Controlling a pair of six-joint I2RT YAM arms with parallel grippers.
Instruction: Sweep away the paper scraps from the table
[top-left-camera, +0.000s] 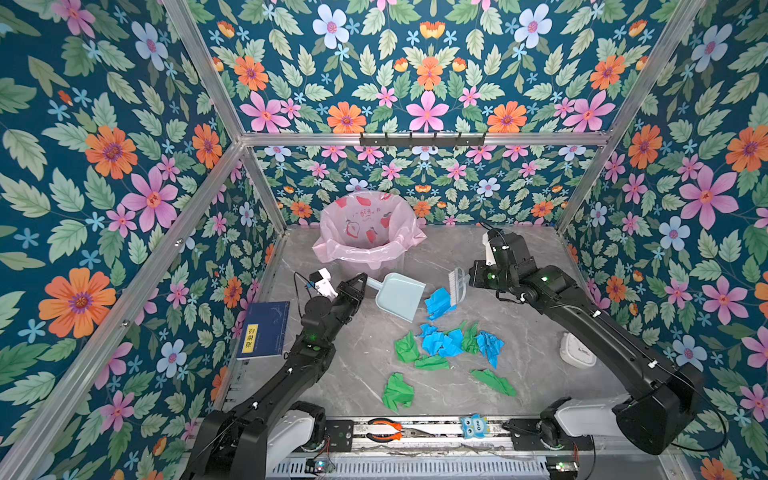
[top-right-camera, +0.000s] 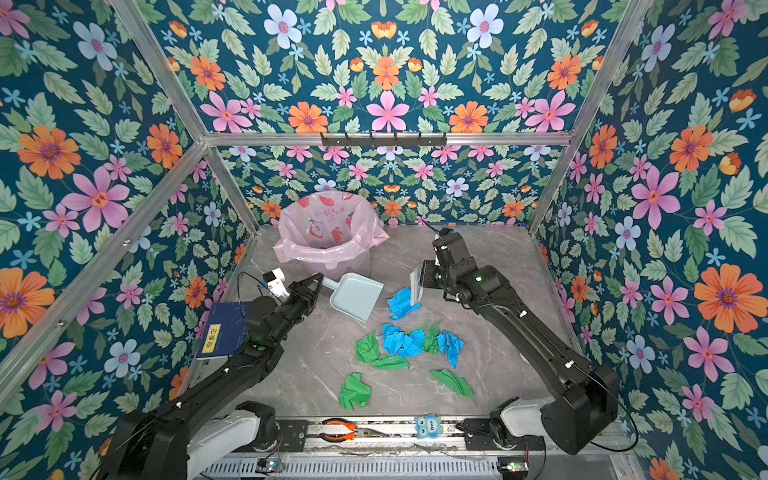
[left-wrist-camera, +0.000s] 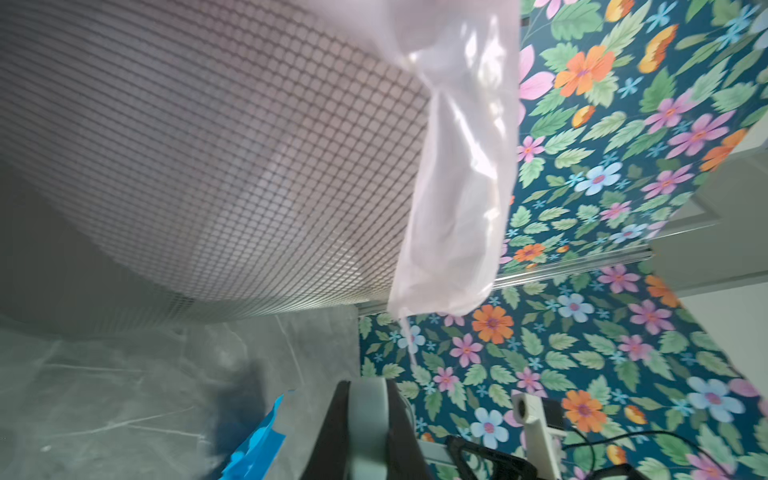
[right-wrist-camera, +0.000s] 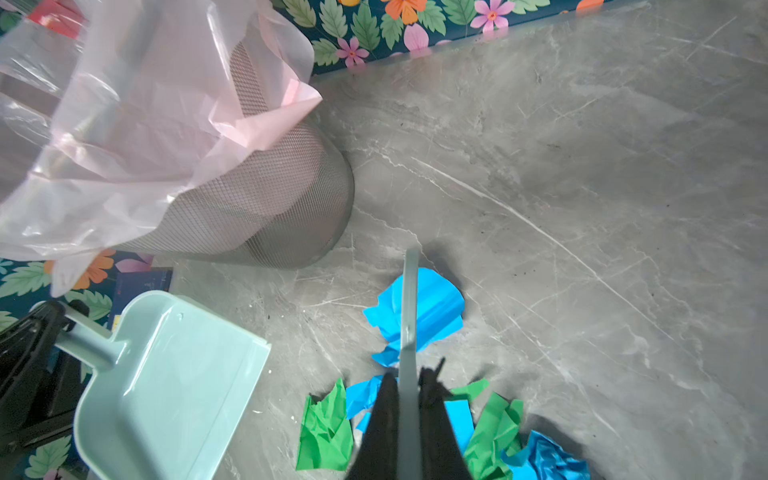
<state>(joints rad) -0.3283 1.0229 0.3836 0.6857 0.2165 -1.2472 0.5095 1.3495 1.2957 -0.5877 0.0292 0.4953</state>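
Observation:
Blue and green paper scraps (top-left-camera: 444, 343) lie crumpled in the middle of the grey marble table (top-left-camera: 353, 365). A green scrap (top-left-camera: 397, 390) sits nearer the front. My left gripper (top-left-camera: 360, 283) is shut on the handle of a pale blue dustpan (top-left-camera: 399, 297); the left wrist view shows the handle (left-wrist-camera: 370, 419) clamped between the fingers. My right gripper (top-left-camera: 471, 277) is shut on a small brush (top-left-camera: 456, 284), whose bristles hang above a single blue scrap (top-left-camera: 438, 303). In the right wrist view the brush handle (right-wrist-camera: 409, 299) runs out over that blue scrap (right-wrist-camera: 436, 307), with the dustpan (right-wrist-camera: 166, 386) beside it.
A mesh bin lined with a pink bag (top-left-camera: 368, 232) stands at the back, just behind the dustpan. A blue book (top-left-camera: 266, 330) lies at the left edge and a white round object (top-left-camera: 577, 351) at the right. Pliers (top-left-camera: 384, 430) and an owl toy (top-left-camera: 473, 426) rest on the front rail.

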